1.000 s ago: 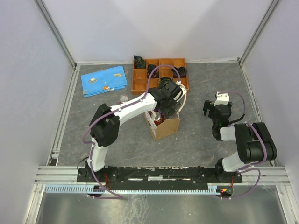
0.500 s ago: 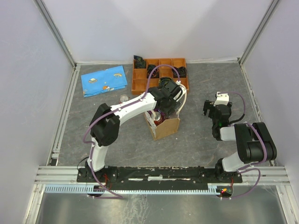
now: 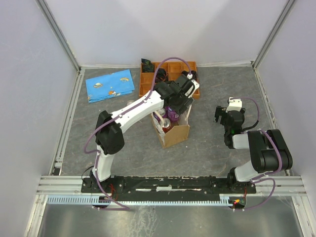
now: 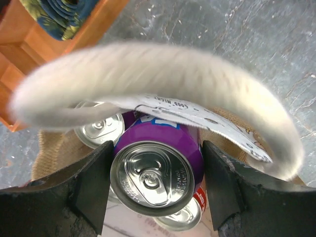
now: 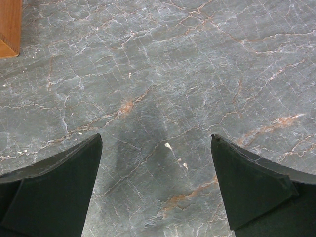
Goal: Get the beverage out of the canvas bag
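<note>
Far left of your left claw [image 4: 155,180], a flat blue patterned sheet [image 3: 109,85] lies on the grey, marble-veined bench [image 3: 212,89], which is enclosed by plain white wall panels [image 3: 168,29]. That claw pinches a purple aluminium beverage can [image 4: 157,165] by its sides. The can is upright at the open mouth of the small tan canvas bag [image 3: 176,135], with its top higher than the silver-topped cans [image 4: 98,129] standing in the bag below the claw. A white loop handle [image 4: 148,69] curves close past it. Behind the claw sits the orange compartment tray [image 3: 144,91]. Well to the right of the bag, your right claw [image 5: 155,182] hangs with its fingers spread over the veined bench.
</note>
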